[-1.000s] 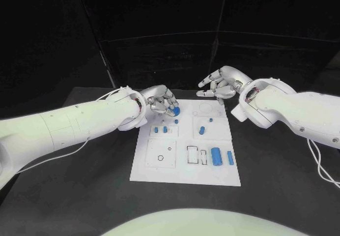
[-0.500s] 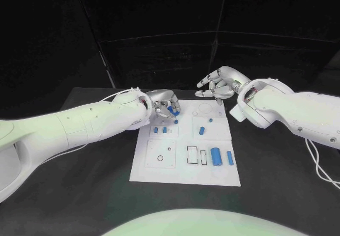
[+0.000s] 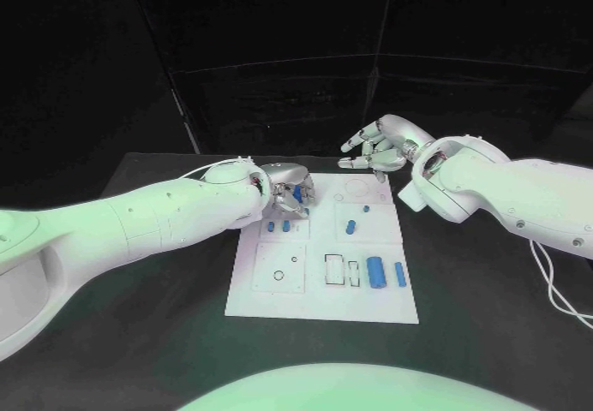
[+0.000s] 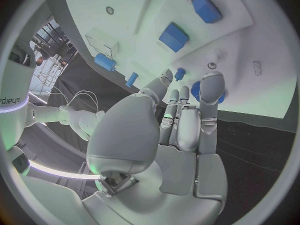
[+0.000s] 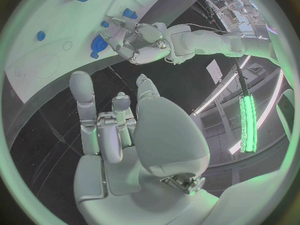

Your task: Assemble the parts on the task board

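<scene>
The white task board (image 3: 319, 295) lies in the middle of the table. My left hand (image 3: 287, 193) is over its far left corner, fingertips (image 4: 211, 82) on a round blue part (image 4: 195, 91) that sits on the board; in the right wrist view the left hand (image 5: 140, 41) closes around the round blue part (image 5: 98, 44). A small blue peg (image 4: 179, 75) stands beside it. My right hand (image 3: 380, 145) hovers above the board's far edge, fingers apart and holding nothing. Two blue cylinders (image 3: 278, 227), a blue piece (image 3: 352, 227) and two long blue parts (image 3: 388, 273) lie on the board.
The board has an outlined slot (image 3: 336, 269) and a small ring (image 3: 278, 275) nearer to me. Black table surface (image 3: 148, 325) lies all around the board. A cable (image 3: 550, 274) hangs from my right arm at the right side.
My left hand has turned and settled lower over the round blue part, which it now mostly hides in the head view. My right hand has stayed where it was.
</scene>
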You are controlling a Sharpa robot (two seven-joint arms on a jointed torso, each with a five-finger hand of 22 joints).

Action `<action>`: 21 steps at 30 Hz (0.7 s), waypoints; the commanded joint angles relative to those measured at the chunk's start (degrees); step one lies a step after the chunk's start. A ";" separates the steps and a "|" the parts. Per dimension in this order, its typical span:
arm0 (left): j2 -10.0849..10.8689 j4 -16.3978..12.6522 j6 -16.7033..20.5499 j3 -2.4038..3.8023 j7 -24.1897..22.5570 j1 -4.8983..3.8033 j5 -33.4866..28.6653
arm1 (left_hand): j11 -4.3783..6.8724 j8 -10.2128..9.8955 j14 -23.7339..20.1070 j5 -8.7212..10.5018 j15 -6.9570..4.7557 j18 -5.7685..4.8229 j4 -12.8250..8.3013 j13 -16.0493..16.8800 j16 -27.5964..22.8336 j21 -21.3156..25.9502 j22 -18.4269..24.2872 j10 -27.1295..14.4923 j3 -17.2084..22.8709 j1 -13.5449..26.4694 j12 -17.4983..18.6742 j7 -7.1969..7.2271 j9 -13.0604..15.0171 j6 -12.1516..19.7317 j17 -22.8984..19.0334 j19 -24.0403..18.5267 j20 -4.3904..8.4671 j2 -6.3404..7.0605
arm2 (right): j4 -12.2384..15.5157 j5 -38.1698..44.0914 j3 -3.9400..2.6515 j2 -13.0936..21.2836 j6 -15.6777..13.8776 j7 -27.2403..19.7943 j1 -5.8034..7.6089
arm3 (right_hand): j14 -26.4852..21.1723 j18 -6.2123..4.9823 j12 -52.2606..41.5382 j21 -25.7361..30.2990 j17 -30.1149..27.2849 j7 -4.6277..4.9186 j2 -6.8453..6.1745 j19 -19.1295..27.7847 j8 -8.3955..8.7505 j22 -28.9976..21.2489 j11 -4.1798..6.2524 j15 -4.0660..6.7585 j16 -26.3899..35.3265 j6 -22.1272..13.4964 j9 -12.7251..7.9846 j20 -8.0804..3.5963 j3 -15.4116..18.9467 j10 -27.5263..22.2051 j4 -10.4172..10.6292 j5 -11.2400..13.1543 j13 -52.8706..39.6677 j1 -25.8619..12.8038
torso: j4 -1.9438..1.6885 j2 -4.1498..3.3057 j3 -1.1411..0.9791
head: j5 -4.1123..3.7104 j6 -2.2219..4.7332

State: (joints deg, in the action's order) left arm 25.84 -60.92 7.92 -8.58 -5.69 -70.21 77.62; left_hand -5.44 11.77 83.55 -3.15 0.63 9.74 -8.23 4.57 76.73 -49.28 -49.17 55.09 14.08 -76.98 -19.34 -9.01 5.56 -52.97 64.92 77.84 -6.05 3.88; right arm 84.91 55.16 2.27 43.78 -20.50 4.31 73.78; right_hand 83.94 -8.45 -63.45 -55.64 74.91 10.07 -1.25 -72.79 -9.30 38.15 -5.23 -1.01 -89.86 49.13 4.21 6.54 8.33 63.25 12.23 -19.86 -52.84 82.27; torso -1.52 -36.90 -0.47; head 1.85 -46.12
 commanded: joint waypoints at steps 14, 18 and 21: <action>-1.67 2.37 -1.46 0.01 1.27 0.27 1.53 | -0.11 -0.81 0.39 0.25 -0.13 -1.39 -0.21 -0.75 0.52 -1.53 -1.45 1.38 1.32 -0.27 0.96 0.13 -0.40 -1.56 -0.43 0.79 -0.01 -1.29 | 0.15 -0.13 -0.03 -0.21 -0.09 -0.46 0.11 | 6.06 -0.59 -0.14 0.39 15.09 0.09 0.05 -0.29 -0.31 -0.04 0.02 0.12 -0.14 -0.35 -0.05 -0.04 -0.13 -0.34 0.30 -0.37 0.09 0.38 | -0.09 0.04 -0.04 | -0.57 -0.01; -2.30 3.14 -1.80 -0.02 1.15 0.39 1.81 | -0.11 -0.84 0.35 0.26 -0.13 -1.43 -0.18 -0.80 0.50 -1.72 -1.67 1.62 1.52 -0.18 1.06 0.12 -0.44 -1.82 -0.58 0.80 -0.02 -1.39 | 0.14 -0.13 -0.03 -0.29 -0.06 -0.47 0.11 | 6.06 -0.58 -0.24 0.35 15.09 0.09 0.18 -0.35 -0.33 0.05 0.02 0.12 -0.14 -0.36 -0.04 -0.04 -0.15 -0.28 0.35 -0.40 0.01 0.50 | -0.12 0.02 -0.03 | -0.48 -0.05; -2.66 3.52 -2.11 -0.05 1.14 0.49 1.89 | -0.03 -0.91 0.39 0.26 -0.17 -1.56 -0.20 -0.86 0.67 -2.46 -2.44 2.11 1.94 -0.14 1.24 0.20 -0.50 -2.31 -0.49 0.97 -0.01 -1.52 | 0.13 -0.13 -0.03 -0.31 -0.05 -0.48 0.11 | 6.06 -0.58 -0.24 0.35 15.09 0.09 0.18 -0.35 -0.33 0.05 0.02 0.12 -0.14 -0.36 -0.04 -0.04 -0.15 -0.28 0.35 -0.40 0.01 0.50 | -0.12 0.01 -0.02 | -0.42 -0.07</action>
State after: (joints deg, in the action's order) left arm 23.29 -57.52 6.80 -8.65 -4.86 -69.67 78.91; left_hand -5.44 11.07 83.55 -3.15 0.63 8.84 -8.36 3.76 77.18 -51.55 -51.54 56.75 15.69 -77.11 -18.40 -8.89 5.10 -54.88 64.38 78.24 -6.05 2.78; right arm 84.95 55.16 2.27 43.51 -20.50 4.30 73.78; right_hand 83.94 -8.45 -63.45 -55.64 74.90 10.07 -1.25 -72.79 -9.30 38.15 -5.23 -1.01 -89.86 49.13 4.21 6.54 8.33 63.25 12.23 -19.86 -52.84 82.27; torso -1.61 -36.86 -0.51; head 1.34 -46.18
